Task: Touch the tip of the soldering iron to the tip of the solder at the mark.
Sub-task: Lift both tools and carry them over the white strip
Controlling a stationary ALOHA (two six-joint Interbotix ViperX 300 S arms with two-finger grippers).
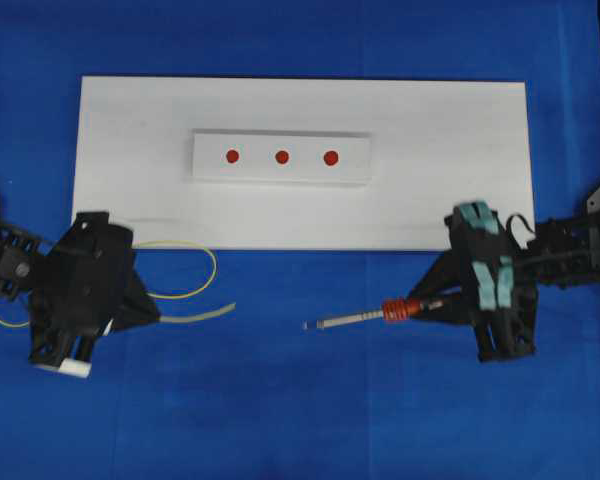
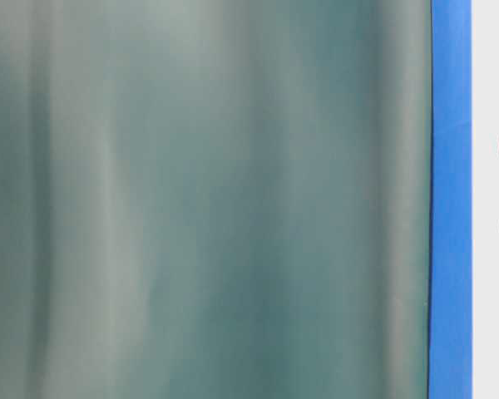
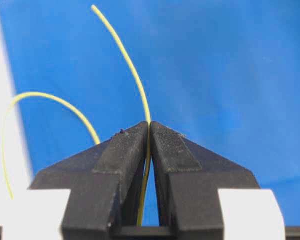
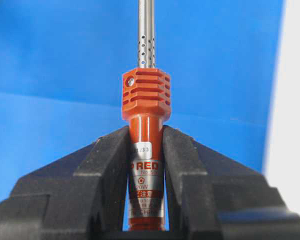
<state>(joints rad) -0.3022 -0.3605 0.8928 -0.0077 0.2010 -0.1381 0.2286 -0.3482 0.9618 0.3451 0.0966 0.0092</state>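
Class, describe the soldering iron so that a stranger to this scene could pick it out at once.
Start at the long white board on the blue cloth, then look just below its right end. There the right tool holds the soldering iron. Unlike the thin yellow solder at the left, it is a straight silver shaft with an orange-red ribbed collar.

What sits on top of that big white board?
A smaller white block with three red dots lies on the white board. Whatever is under the block is covered.
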